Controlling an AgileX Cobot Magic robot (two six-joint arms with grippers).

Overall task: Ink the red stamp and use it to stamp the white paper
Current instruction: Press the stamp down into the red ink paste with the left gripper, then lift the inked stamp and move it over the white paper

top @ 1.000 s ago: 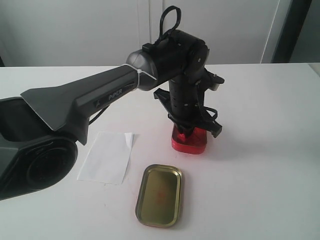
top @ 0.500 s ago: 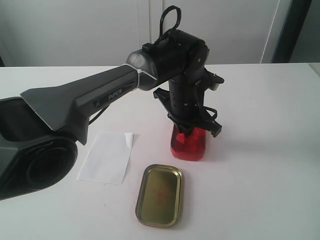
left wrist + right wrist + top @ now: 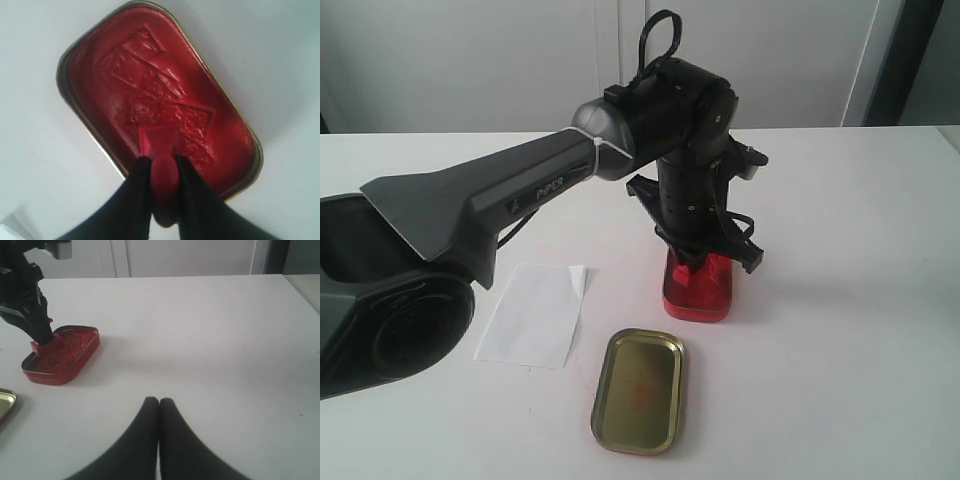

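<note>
My left gripper (image 3: 161, 165) is shut on the handle of the red stamp (image 3: 159, 142), whose block base rests on the red ink surface inside the open ink pad tin (image 3: 90, 55). From the exterior view the left gripper (image 3: 692, 262) points straight down into the ink pad tin (image 3: 700, 295), and the stamp itself is hidden behind the fingers. The white paper (image 3: 532, 314) lies flat to the left of the tin with one corner folded. My right gripper (image 3: 159, 402) is shut and empty, low over bare table, well away from the ink pad tin (image 3: 62, 357) and the stamp (image 3: 41, 347).
A gold-coloured tin lid (image 3: 640, 389) lies open side up in front of the ink pad tin, near the paper; its edge lid (image 3: 5, 405) shows in the right wrist view. The left arm's long link (image 3: 490, 195) spans the left side of the white table (image 3: 850, 300).
The ink pad tin has shifted slightly under the left gripper, which presses the stamp down in it. The paper, lid and right arm have not moved.
</note>
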